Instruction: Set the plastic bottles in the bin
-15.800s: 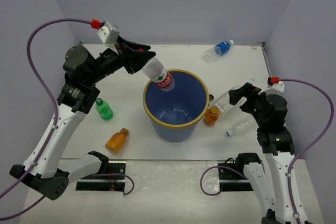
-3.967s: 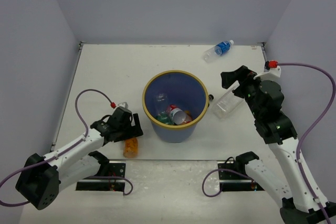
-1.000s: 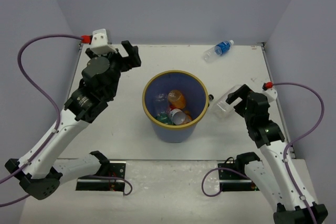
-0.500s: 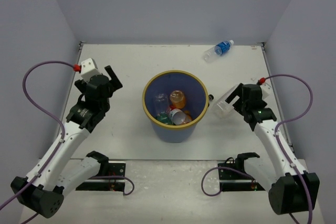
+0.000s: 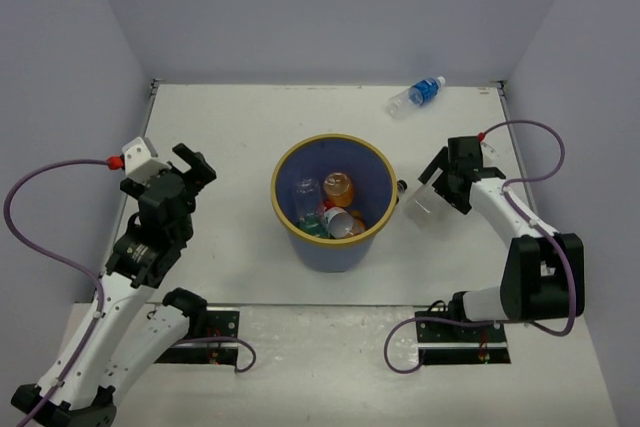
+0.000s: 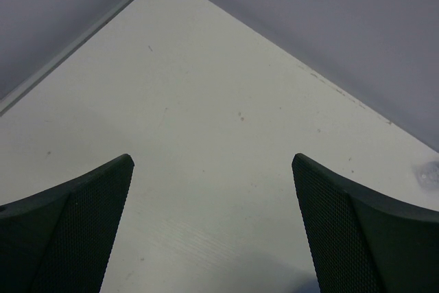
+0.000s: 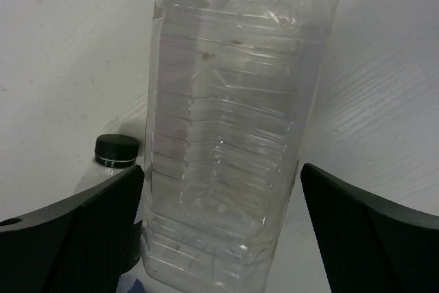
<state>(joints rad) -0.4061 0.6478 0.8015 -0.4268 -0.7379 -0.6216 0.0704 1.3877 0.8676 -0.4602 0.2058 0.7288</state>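
Top view: large round blue plastic bin w/ yellow-tan rim sits mid-desk, holding an orange bottle, green bottle, red-label bottle & more. Blue-label clear bottle lies far back, well apart. Plain clear plastic bottle lies just right of the bin, right claw over it. Left claw hangs off to the left, nothing near.

Left wrist: fingers wide apart, empty, bare desk below.

Right wrist: claw fully spread, straddling the clear bottle w/o touching it, prob. lined up for a pinch. Bottle is ribbed, see-through, thin-walled. Small black cap sits just beside.
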